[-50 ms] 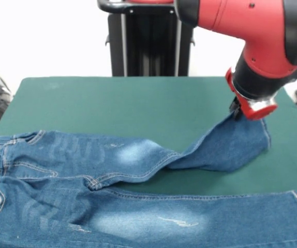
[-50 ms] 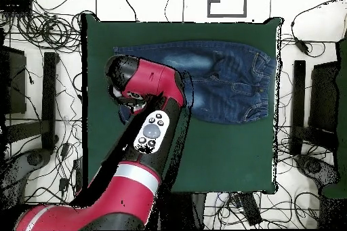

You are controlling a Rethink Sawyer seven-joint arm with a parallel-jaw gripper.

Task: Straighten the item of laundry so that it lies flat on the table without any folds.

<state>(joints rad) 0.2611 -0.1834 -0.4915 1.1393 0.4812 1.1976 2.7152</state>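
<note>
We see the jeans (image 1: 138,206) in mid blue denim, with faded pale, almost whitish patches on both legs, one on the upper thigh of the far leg and a larger one on the near leg. Orange-tan stitching runs along their seams, pockets and hems, and a brass-coloured button sits at the waistband. Faint lighter stripes mark the denim near the hips. The table (image 1: 138,98) is covered in plain dark green cloth with no pattern. We see the arm (image 1: 252,26) in bright red with black sections at its joints, and from above a pale grey oval panel with darker grey buttons on it
</note>
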